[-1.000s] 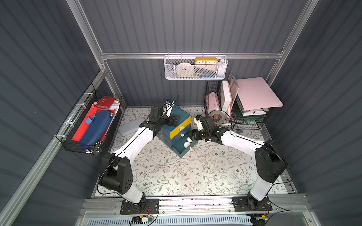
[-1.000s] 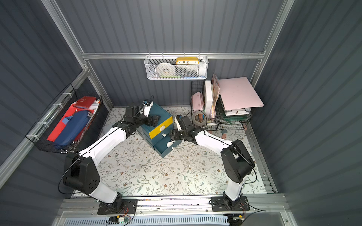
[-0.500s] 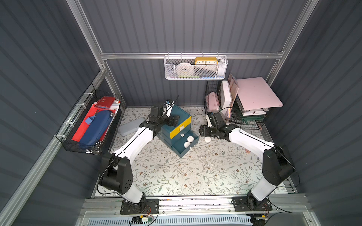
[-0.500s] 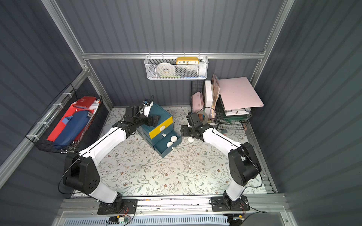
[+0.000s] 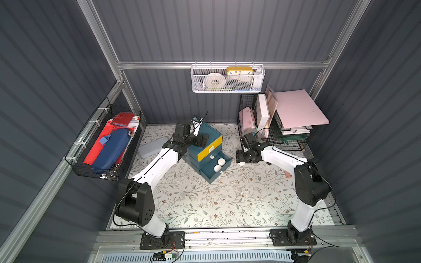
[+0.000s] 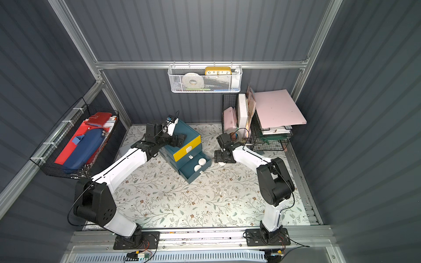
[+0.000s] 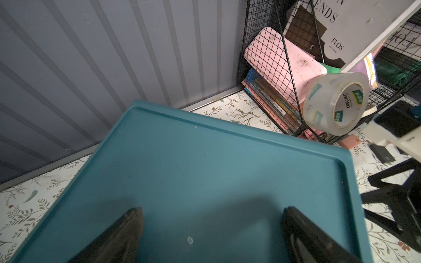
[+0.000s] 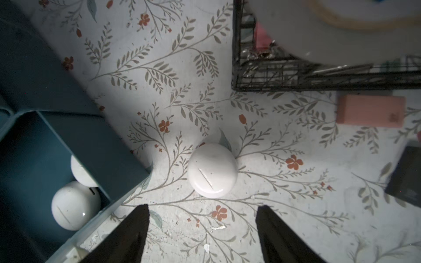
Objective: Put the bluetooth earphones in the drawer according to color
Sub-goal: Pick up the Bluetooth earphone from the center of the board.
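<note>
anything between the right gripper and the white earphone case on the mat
Nothing. In the right wrist view, only bare floral mat lies between the open right gripper and the white earphone case.

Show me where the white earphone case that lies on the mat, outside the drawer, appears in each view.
In a top view: white case on the mat, beside the open drawer, on the right arm's side.
In a top view: same spot.
Left wrist: not in it.
Right wrist: picture's centre, ahead of the right gripper, jaws open.
Shared landmark: black wire rack.
</note>
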